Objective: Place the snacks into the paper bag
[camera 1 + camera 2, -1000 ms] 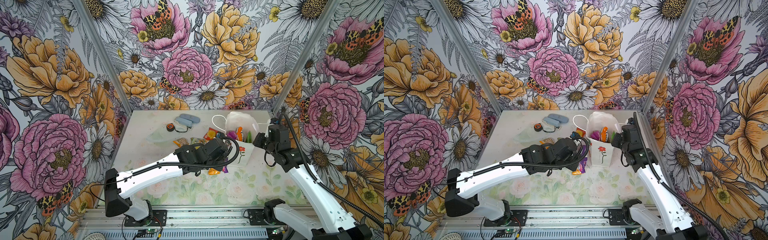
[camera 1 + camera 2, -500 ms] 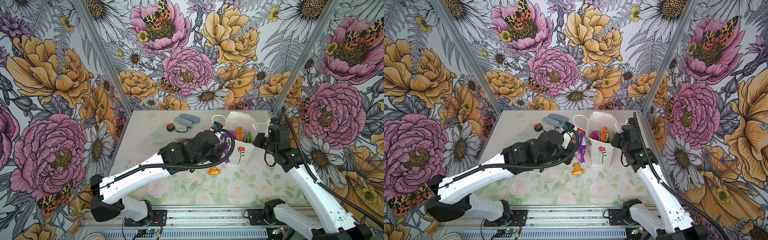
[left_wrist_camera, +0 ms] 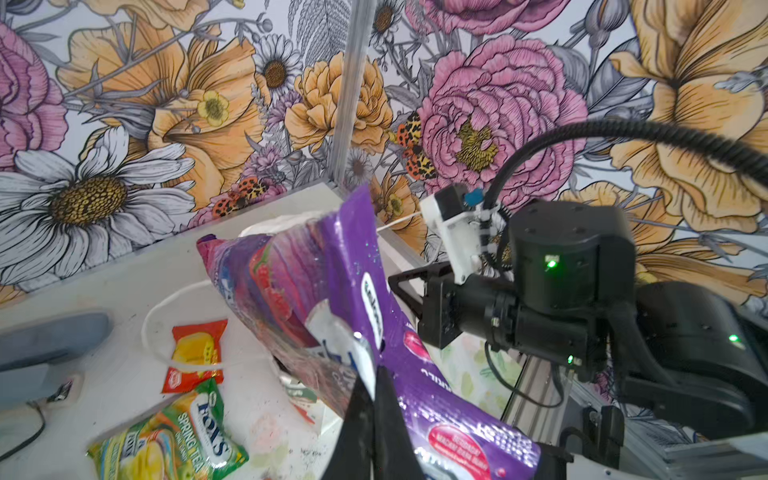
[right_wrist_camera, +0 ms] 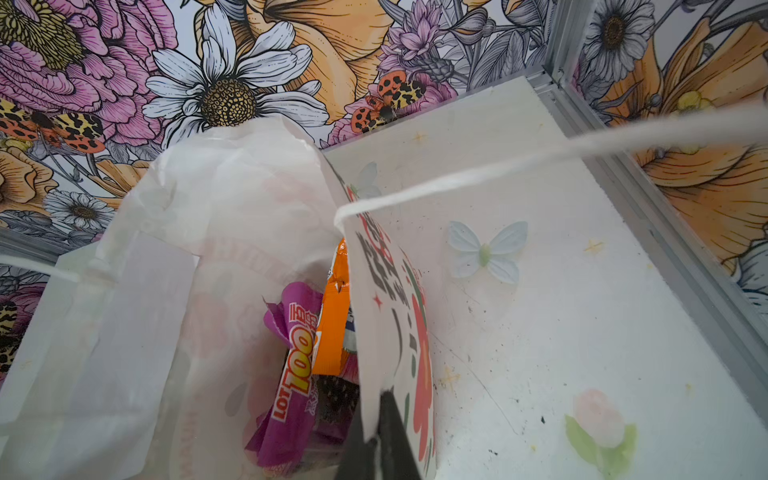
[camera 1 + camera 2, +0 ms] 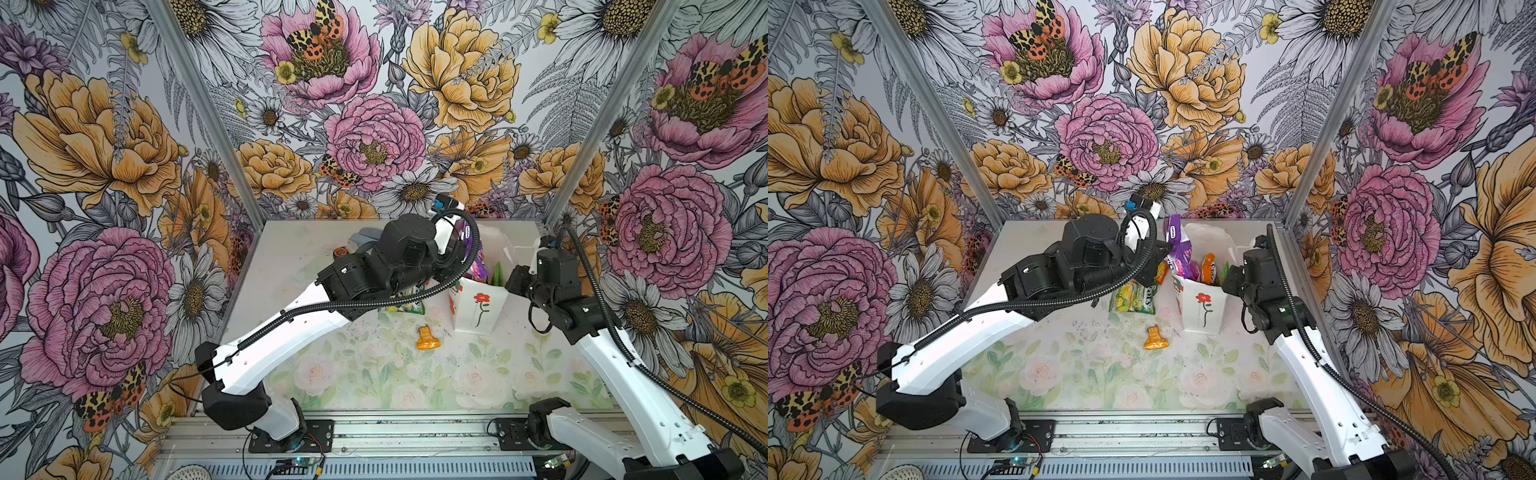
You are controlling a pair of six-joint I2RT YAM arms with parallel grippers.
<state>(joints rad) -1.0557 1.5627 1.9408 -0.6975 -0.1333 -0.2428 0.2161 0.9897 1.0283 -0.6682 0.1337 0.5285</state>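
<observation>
- The left gripper [image 3: 371,376] has its jaws clamped on a large purple packet [image 5: 1177,243] and holds it upright in the air at the left edge of the paper bag's mouth. The packet's lower end seems to dip into the opening, though the arm hides that spot.
- The paper bag [image 5: 1202,307] is white with a red flower printed on its front. It stands upright at the right of the table [image 5: 1100,374], towards the back.
- The right gripper [image 4: 380,401] is pinched closed on the bag's side wall at the rim.
- Inside the bag are a pink packet [image 4: 291,374] and an orange packet [image 4: 332,324].
- Lying on the table just left of the bag is a green-yellow Fox's packet [image 5: 1133,296]. A red-yellow packet [image 3: 195,353] lies beside it.
- A small orange sweet wrapper [image 5: 1156,338] lies alone in front of the bag.
</observation>
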